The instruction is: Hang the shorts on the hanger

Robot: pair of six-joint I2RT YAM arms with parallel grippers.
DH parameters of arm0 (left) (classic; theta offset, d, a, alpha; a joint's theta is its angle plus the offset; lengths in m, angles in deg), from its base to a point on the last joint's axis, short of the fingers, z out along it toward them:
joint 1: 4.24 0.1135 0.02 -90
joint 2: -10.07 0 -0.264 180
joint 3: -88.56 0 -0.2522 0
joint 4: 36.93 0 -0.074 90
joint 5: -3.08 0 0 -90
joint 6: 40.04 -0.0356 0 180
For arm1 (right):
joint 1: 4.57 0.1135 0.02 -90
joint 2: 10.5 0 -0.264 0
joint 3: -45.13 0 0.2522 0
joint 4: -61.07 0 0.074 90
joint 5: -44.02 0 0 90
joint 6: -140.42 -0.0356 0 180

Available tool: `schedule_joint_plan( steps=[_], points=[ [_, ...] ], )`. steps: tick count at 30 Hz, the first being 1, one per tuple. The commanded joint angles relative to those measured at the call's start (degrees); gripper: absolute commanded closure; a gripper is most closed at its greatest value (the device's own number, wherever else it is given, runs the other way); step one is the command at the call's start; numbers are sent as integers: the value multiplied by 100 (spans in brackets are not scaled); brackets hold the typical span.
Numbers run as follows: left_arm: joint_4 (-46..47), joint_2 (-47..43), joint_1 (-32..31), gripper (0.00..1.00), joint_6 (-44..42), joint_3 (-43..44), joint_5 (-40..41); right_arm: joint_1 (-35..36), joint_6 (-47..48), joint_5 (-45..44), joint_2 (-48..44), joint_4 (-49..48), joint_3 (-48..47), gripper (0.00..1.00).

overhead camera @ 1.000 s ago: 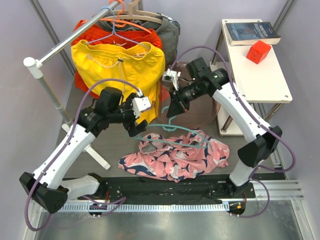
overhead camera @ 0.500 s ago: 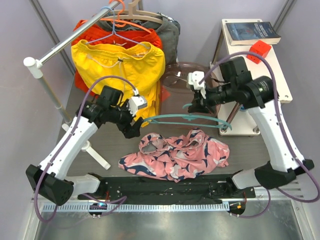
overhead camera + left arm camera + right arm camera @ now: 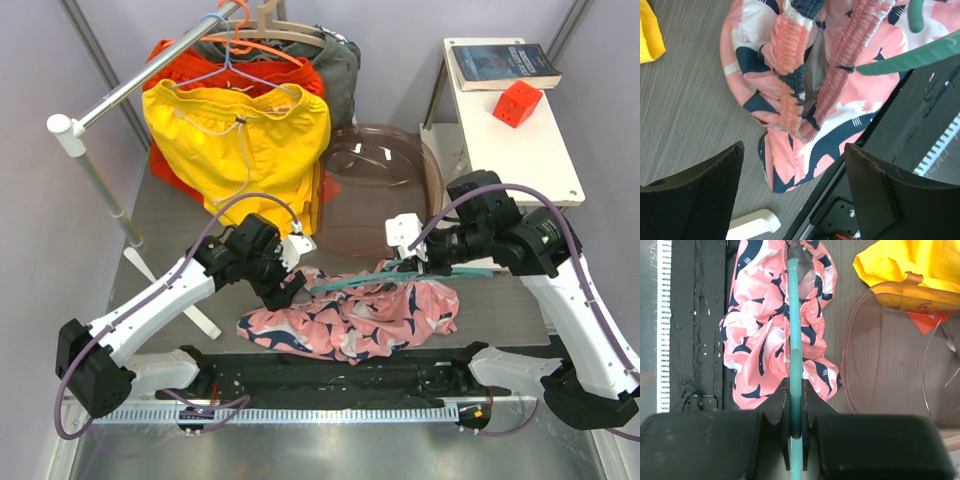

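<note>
The pink shorts [image 3: 350, 315] with navy and white shark shapes lie crumpled on the grey table near its front edge. They also show in the left wrist view [image 3: 805, 85] and the right wrist view [image 3: 765, 340]. My right gripper [image 3: 428, 262] is shut on the teal hanger [image 3: 350, 281] and holds it high over the shorts; in the right wrist view [image 3: 795, 405] the hanger [image 3: 794, 330] runs along the waistband. My left gripper [image 3: 287, 286] is open just above the shorts' left end, jaws wide apart [image 3: 792, 165]. The hanger's end shows in the left wrist view [image 3: 920, 55].
A clothes rail [image 3: 130, 85] at the back left carries yellow shorts [image 3: 240, 140], orange cloth and other hangers. A clear pink tub [image 3: 385, 185] stands behind the shorts. A white side table [image 3: 530, 150] at the right holds a book [image 3: 503, 65] and a red block [image 3: 517, 103].
My right gripper has moved the teal hanger sideways in mid-air over the shorts. My left gripper has moved down and toward the front, to the shorts' left end.
</note>
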Motion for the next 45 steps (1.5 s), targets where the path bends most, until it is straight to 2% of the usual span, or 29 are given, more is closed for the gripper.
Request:
schedule_joint_plan(
  steps=[1, 6, 9, 15, 19, 25, 31, 34, 41, 43, 45],
  points=[
    [998, -47, -320, 21, 688, -192, 1013, 82, -34, -212, 33, 221, 3, 99],
    [1393, 120, -329, 34, 1049, -219, 1403, 275, -139, -344, 76, 134, 73, 99],
    [1421, 243, -408, 35, 1101, -157, 1412, 530, -429, -616, 103, -165, 196, 99],
    [1359, 139, -487, 31, 1058, -218, 1078, 891, -807, -1047, 191, -605, 372, 99],
    [1236, -256, -496, 28, 909, -324, 964, 979, -886, -1117, 182, -684, 381, 99],
    [1236, -152, -680, 29, 803, -509, 1534, 997, -913, -1012, 50, -763, 275, 99],
    [1315, 156, -672, 34, 838, -447, 1649, 988, -948, -924, 15, -1035, 196, 99],
    [1315, 130, -680, 43, 847, -447, 1649, 996, -948, -950, 41, -1071, 240, 99],
    [1122, 85, -680, 95, 926, -280, 1526, 1049, -1018, -1003, 156, -1440, 547, 99],
    [999, 138, -680, 100, 961, -140, 1526, 1093, -1036, -1047, 138, -1633, 757, 99],
    [929, 156, -680, 100, 1022, -9, 1491, 1251, -1115, -1231, 147, -1870, 924, 99]
  ],
)
